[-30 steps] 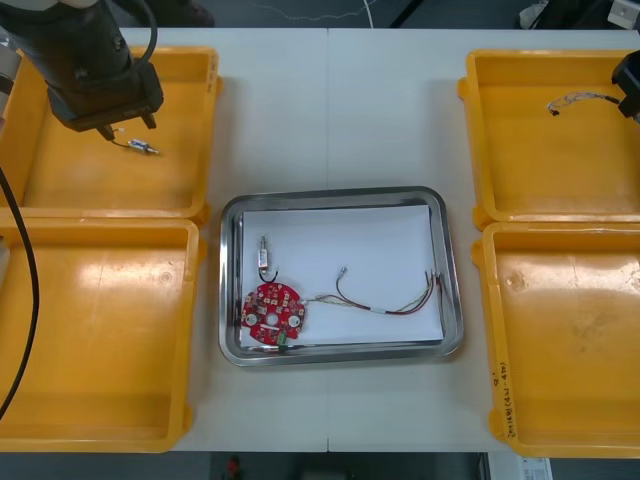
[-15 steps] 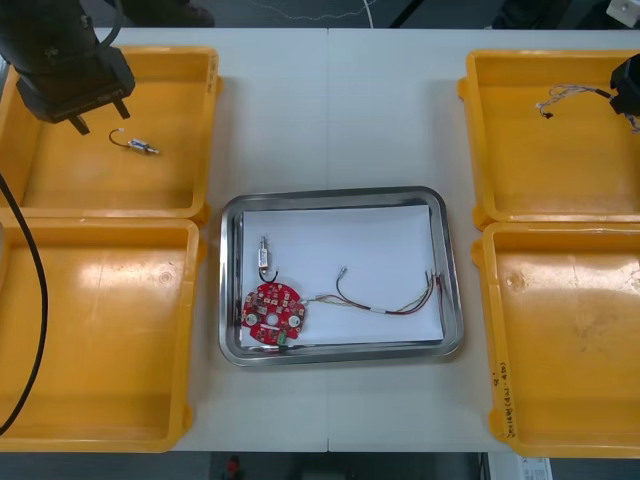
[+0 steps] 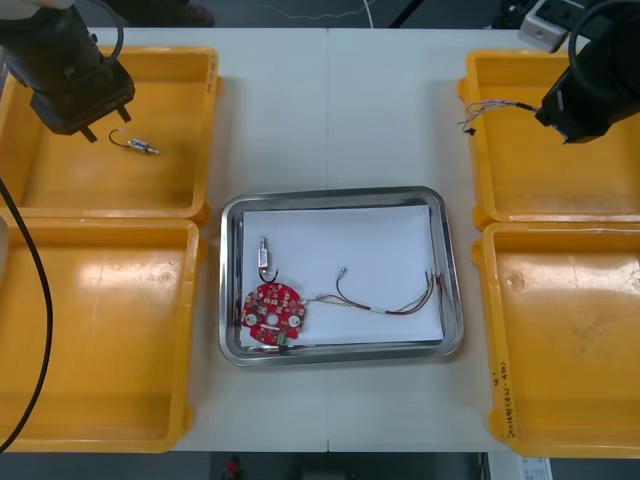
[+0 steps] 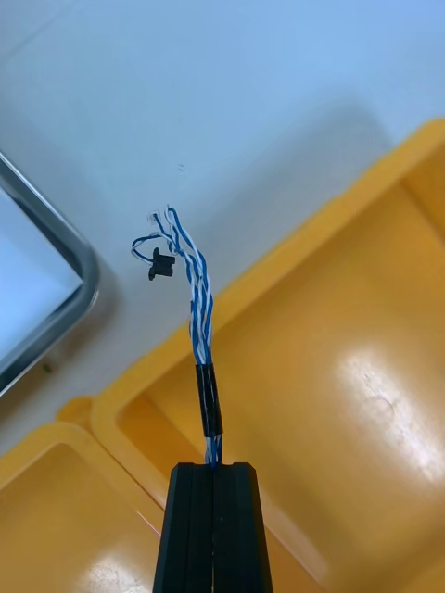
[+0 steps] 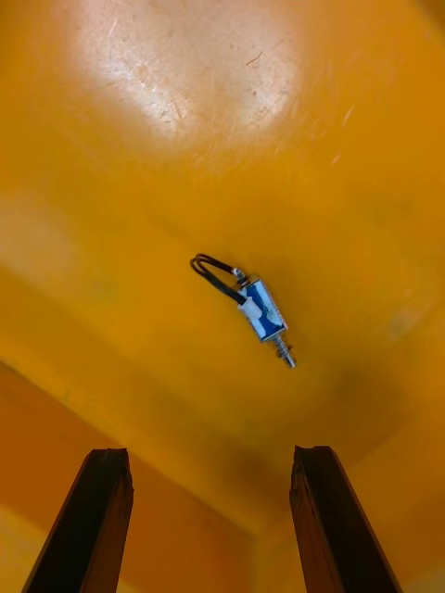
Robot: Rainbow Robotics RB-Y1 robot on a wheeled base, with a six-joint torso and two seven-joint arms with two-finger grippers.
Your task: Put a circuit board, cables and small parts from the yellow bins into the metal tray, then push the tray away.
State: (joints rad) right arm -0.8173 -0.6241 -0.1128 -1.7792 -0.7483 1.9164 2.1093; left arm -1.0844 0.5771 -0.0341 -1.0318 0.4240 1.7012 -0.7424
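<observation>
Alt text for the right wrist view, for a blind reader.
The right gripper, fingers shut, holds a twisted blue and white cable over the rim of a yellow bin. The cable's free end, with a small black plug, reaches over the light table near the metal tray.

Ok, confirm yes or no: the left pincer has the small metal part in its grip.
No: the left pincer stands open, with the small metal part lying free beyond it on the yellow bin's floor.
</observation>
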